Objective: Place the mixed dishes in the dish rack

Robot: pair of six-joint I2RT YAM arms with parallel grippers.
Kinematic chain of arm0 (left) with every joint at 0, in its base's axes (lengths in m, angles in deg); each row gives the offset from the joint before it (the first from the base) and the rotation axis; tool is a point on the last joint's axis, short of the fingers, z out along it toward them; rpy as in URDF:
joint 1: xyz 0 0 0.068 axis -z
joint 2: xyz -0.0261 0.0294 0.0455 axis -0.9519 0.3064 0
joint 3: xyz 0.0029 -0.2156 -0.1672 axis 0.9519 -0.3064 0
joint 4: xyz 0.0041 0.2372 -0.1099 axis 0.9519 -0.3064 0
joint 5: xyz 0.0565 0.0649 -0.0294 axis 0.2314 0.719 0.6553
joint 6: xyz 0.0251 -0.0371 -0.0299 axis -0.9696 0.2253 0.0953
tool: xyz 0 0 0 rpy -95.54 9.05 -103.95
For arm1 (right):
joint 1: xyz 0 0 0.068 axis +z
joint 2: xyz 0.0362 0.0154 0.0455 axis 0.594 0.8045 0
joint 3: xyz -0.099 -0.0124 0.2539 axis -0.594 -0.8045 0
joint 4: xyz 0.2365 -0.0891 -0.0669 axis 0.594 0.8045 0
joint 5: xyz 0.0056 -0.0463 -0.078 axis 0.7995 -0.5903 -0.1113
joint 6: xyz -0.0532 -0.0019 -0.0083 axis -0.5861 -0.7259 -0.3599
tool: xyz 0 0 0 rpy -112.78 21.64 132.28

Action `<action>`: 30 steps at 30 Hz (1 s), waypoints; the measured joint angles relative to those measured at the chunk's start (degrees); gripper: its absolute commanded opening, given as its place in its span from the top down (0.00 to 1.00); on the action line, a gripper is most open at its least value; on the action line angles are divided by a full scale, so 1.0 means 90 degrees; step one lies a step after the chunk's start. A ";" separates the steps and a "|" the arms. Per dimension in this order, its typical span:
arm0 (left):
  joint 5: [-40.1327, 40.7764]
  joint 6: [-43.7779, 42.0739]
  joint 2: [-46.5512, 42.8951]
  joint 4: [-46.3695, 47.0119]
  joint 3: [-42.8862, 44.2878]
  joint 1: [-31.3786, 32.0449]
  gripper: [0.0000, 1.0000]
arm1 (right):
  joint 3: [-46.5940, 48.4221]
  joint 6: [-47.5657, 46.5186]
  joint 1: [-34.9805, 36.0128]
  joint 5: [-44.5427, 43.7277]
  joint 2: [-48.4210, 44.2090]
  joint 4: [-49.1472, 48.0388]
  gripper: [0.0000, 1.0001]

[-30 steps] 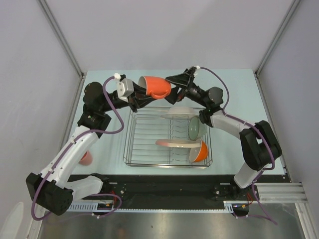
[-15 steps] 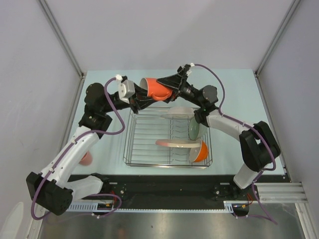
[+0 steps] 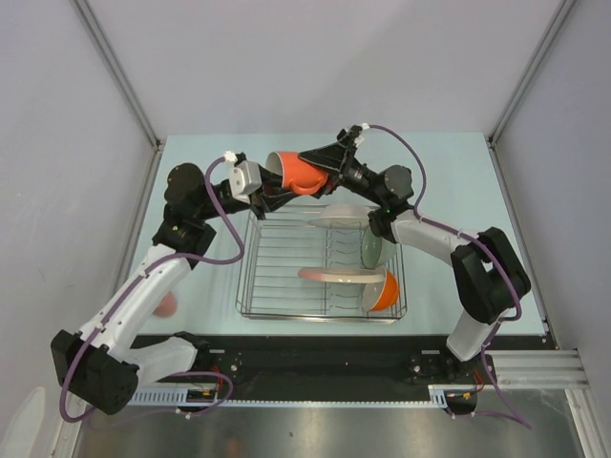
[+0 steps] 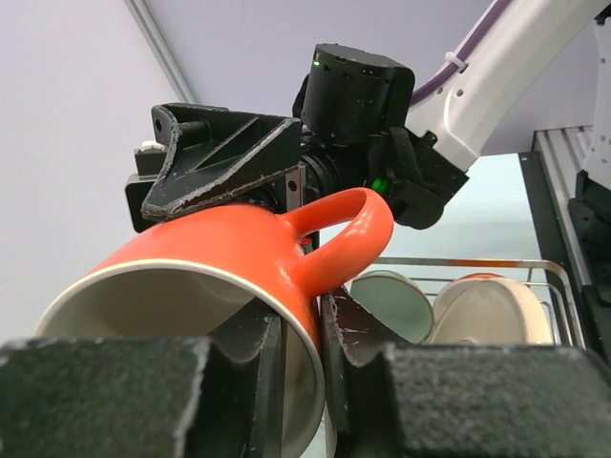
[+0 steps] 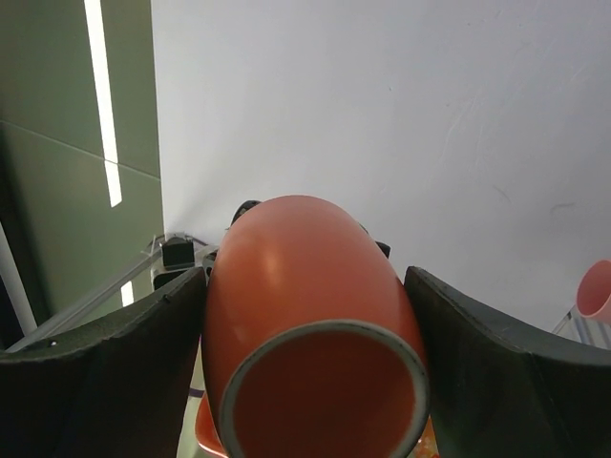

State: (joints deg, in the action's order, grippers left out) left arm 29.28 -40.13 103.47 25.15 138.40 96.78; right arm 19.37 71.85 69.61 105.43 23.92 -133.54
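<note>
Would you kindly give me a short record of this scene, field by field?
mug: orange, in the air near the rack's far side, tipped over
left gripper: shut on the mug's rim
right gripper: fingers against both sides of the mug
rack: holds white bowl, green bowl, plate, orange bowl
pink cup: on the table, beside the left arm
task: mug and pink cup not yet in the rack
</note>
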 measured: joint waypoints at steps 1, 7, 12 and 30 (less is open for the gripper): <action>0.0032 -0.0029 -0.0017 0.0000 -0.0019 0.0002 0.92 | 0.0000 0.0002 0.0007 -0.0015 0.0005 -0.0005 1.00; 0.0500 -0.0617 -0.0095 0.0041 -0.0185 0.0073 0.60 | 0.0000 0.0143 0.0046 -0.0046 0.0095 0.0034 1.00; 0.0833 -0.1251 -0.0160 0.0090 -0.0442 0.0097 0.53 | 0.0000 0.0165 0.0063 -0.0041 0.0095 0.0529 1.00; 0.1416 -0.2489 -0.0610 -0.0877 -0.1005 -0.0415 0.00 | -0.0002 -0.0301 -0.0559 0.0272 -0.0034 0.1328 1.00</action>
State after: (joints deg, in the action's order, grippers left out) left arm 42.02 -62.53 97.98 17.26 129.36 93.04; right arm 19.35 69.14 64.58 107.88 23.61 -121.58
